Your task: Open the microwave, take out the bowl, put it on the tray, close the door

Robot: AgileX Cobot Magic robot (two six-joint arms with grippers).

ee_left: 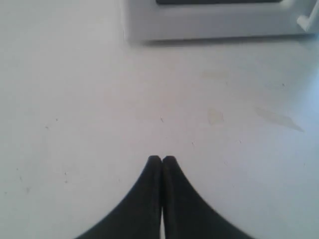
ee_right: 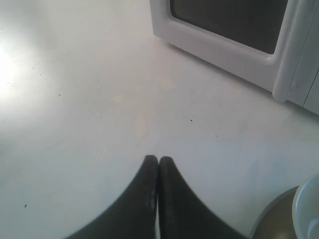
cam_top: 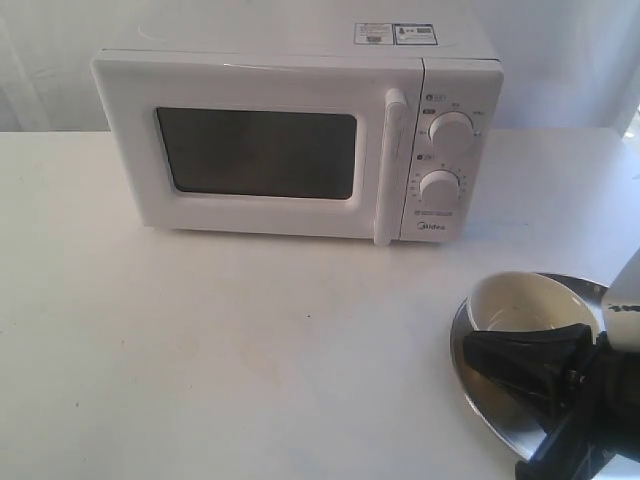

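The white microwave (cam_top: pixel 290 140) stands at the back of the table with its door (cam_top: pixel 260 205) shut and the bar handle (cam_top: pixel 393 165) next to the two dials. At the front right the cream-white bowl (cam_top: pixel 525 300) sits on the silver tray (cam_top: pixel 488 405). My right gripper (cam_top: pixel 472 350) hangs shut and empty over the tray's near side, just in front of the bowl. In the right wrist view its fingertips (ee_right: pixel 158 160) are pressed together, with the bowl (ee_right: pixel 308 209) and tray (ee_right: pixel 276 221) at the edge. My left gripper (ee_left: pixel 162 159) is shut and empty above bare table, and the exterior view does not show it.
White table surface (cam_top: pixel 200 340) stretches in front of the microwave, faintly stained in the middle. The microwave's lower door edge (ee_left: pixel 209 22) appears ahead of the left gripper, and the door window (ee_right: pixel 229 25) and handle (ee_right: pixel 294 55) ahead of the right one.
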